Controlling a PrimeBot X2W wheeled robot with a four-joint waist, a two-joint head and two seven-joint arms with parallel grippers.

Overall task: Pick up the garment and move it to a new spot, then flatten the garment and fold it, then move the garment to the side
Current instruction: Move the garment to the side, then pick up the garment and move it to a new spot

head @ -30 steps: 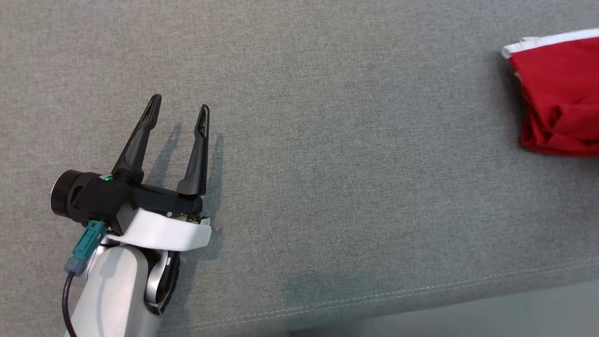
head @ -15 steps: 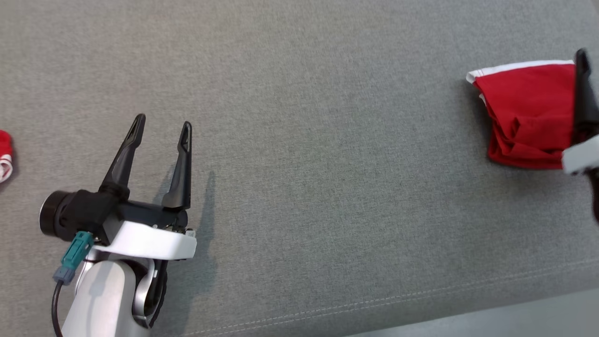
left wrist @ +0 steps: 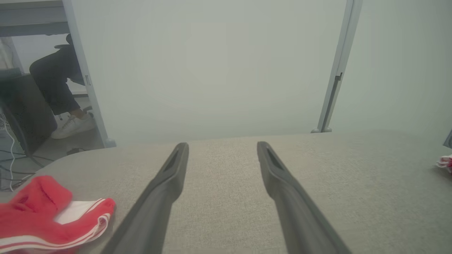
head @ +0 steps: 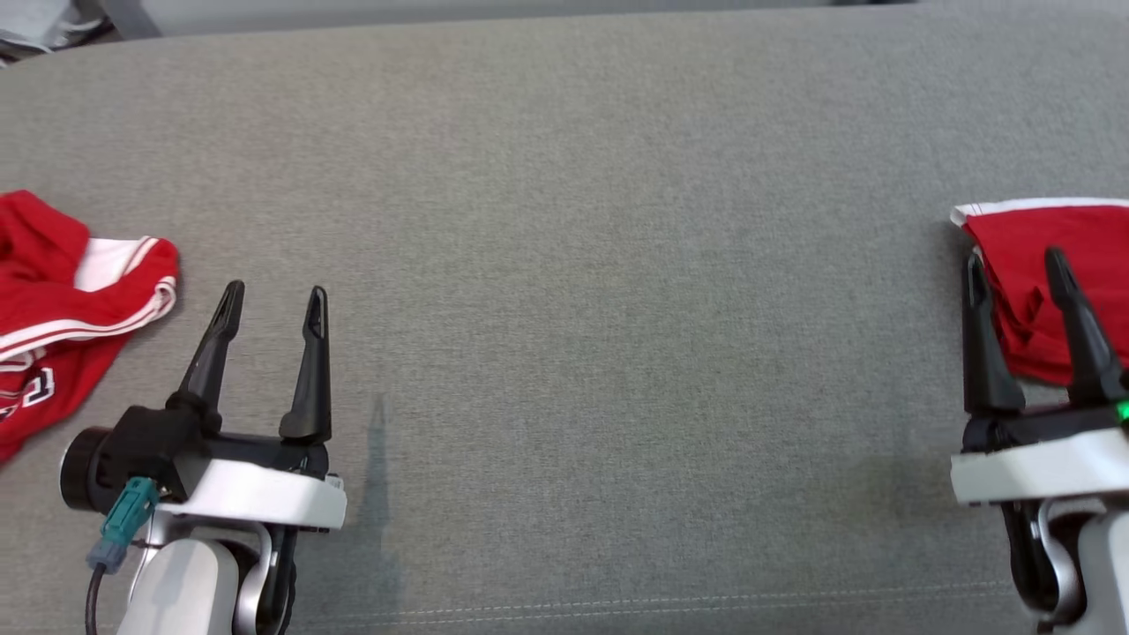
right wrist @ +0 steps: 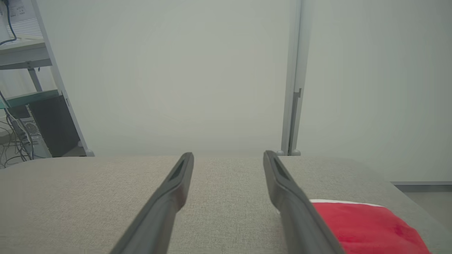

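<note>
Folded red garment (head: 1078,234) with a white edge lies at the right end of the grey fabric-covered counter (head: 617,265). Right tool (head: 1014,265) is released, fingers spread. In the head view the fingers overlap the near left part of the folded red garment; the right wrist view shows bare counter between them and red cloth beside the right finger. Left tool (head: 275,295) is released and empty, over bare counter. Second red garment (head: 62,300), crumpled with white stripes, lies just to its left.
</note>
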